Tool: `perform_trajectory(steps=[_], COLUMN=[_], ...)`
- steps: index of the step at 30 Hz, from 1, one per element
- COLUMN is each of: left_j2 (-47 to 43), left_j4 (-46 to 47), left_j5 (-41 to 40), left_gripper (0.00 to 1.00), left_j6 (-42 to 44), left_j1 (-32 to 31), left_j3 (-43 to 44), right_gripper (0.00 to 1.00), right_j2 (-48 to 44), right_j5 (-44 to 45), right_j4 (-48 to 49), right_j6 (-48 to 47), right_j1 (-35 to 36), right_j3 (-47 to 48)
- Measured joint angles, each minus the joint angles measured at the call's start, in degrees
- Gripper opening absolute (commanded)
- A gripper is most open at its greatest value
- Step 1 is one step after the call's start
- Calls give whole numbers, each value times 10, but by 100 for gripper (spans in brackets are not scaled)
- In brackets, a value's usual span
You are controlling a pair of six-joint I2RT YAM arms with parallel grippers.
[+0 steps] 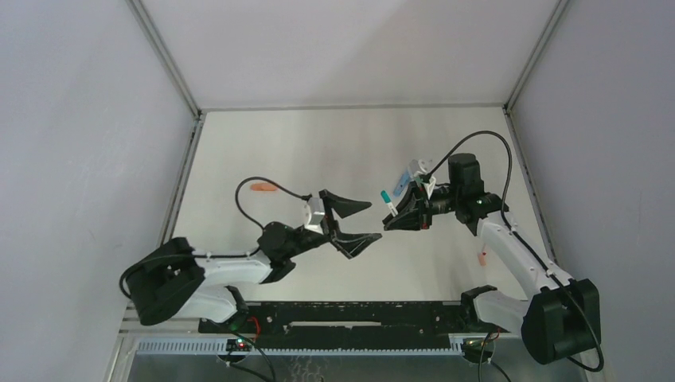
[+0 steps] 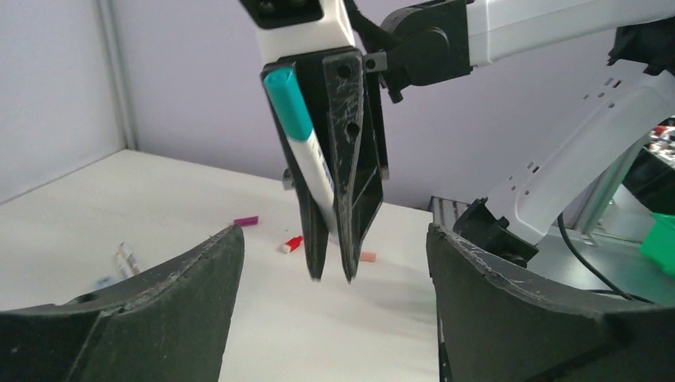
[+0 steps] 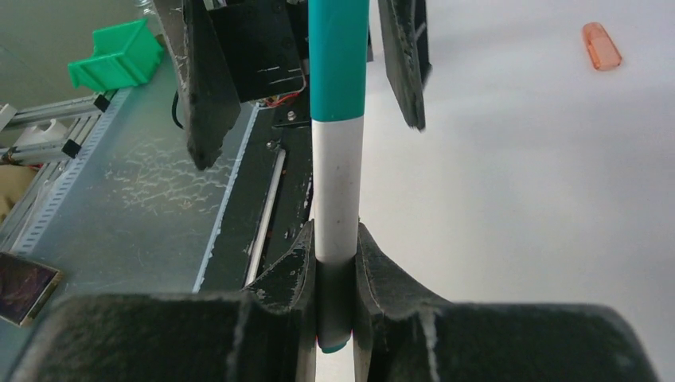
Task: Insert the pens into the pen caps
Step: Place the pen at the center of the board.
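My right gripper [image 1: 396,216] is shut on a white-barrelled pen [image 3: 337,183], gripping its lower end. A teal pen cap [image 3: 338,56] sits on the pen's far end, also visible as the teal pen cap [image 2: 286,99] from the left wrist. My left gripper [image 1: 362,222] stands open just left of it, with nothing between its fingers [image 3: 208,87]. They have not yet reached the capped end. On the table lie a magenta cap [image 2: 246,220], a red-tipped piece [image 2: 291,243], a salmon cap [image 2: 367,256] and an orange cap [image 1: 261,189].
More pens [image 2: 126,259] lie on the table at the left of the left wrist view. A green bin [image 3: 119,60] stands off the table near the arm bases. Grey walls enclose the table on three sides. A small salmon piece [image 1: 481,256] lies beside the right arm.
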Motion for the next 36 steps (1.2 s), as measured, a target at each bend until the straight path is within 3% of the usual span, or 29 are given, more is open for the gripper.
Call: perform_trajectory(steps=[6, 13, 18, 21, 23, 26, 28, 31, 36], left_j2=[67, 113, 137, 143, 144, 144, 144, 140, 124], left_j4=[30, 45, 47, 51, 51, 51, 51, 52, 58], left_j5=[33, 48, 56, 62, 67, 69, 70, 73, 74], left_gripper=[64, 47, 7, 0, 0, 0, 0, 0, 0], left_j6=[-25, -69, -98, -120, -130, -141, -148, -176, -269], left_j1=[6, 19, 19, 20, 21, 23, 26, 37, 120], left_j3=[64, 108, 123, 127, 129, 129, 129, 123, 69], right_gripper=[1, 1, 2, 2, 12, 45, 56, 65, 68], right_j2=[12, 23, 24, 24, 24, 24, 23, 20, 8], right_j5=[1, 1, 1, 1, 3, 5, 12, 30, 62], right_j4=[-41, -63, -68, -67, -66, -67, -71, -76, -87], right_j6=[-41, -64, -67, -76, -79, -80, -78, -82, -97], right_j1=[12, 23, 24, 23, 23, 23, 23, 23, 8], right_j3=[9, 13, 13, 13, 14, 15, 16, 16, 16])
